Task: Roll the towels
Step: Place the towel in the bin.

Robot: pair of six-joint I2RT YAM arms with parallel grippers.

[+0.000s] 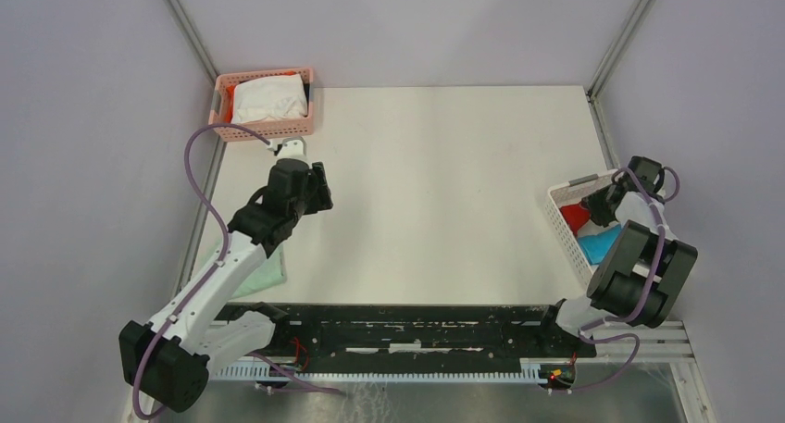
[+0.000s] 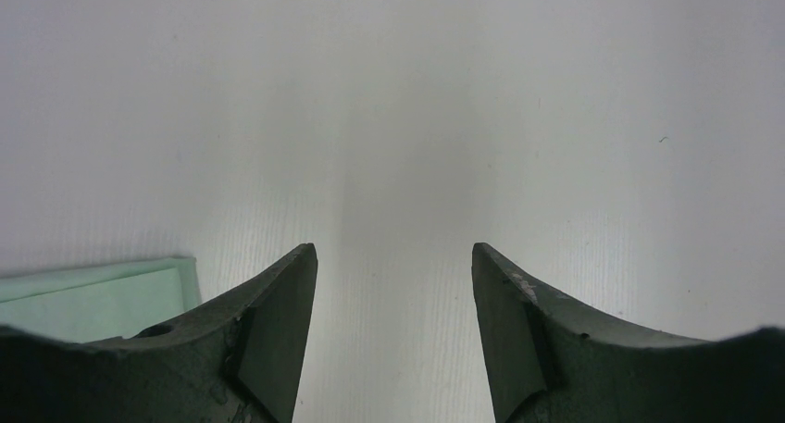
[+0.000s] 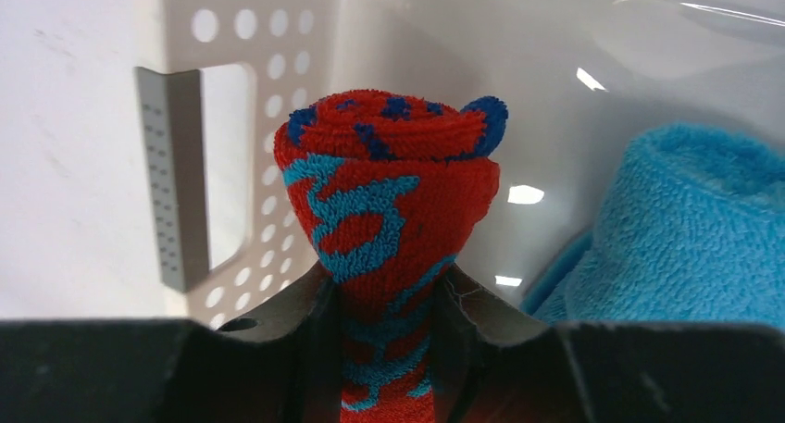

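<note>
Red towel [image 3: 389, 201], rolled, pinched in R end effector [image 3: 387, 284] beside blue towel [image 3: 685, 229]; L end effector [image 2: 393, 256] spread.

From above, the red terry towel with blue blotches [image 1: 576, 217] and the turquoise-blue terry towel [image 1: 597, 246] are largely covered by the right arm. The pale mint-green folded cloth [image 1: 267, 271] is partly hidden under the left arm. In the right wrist view, the red towel's lower end is cut off by the bottom edge.

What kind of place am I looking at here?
Probably a robotics lab test cell: white table boxed in by grey panels, left arm and right arm bolted to a black rail.
</note>
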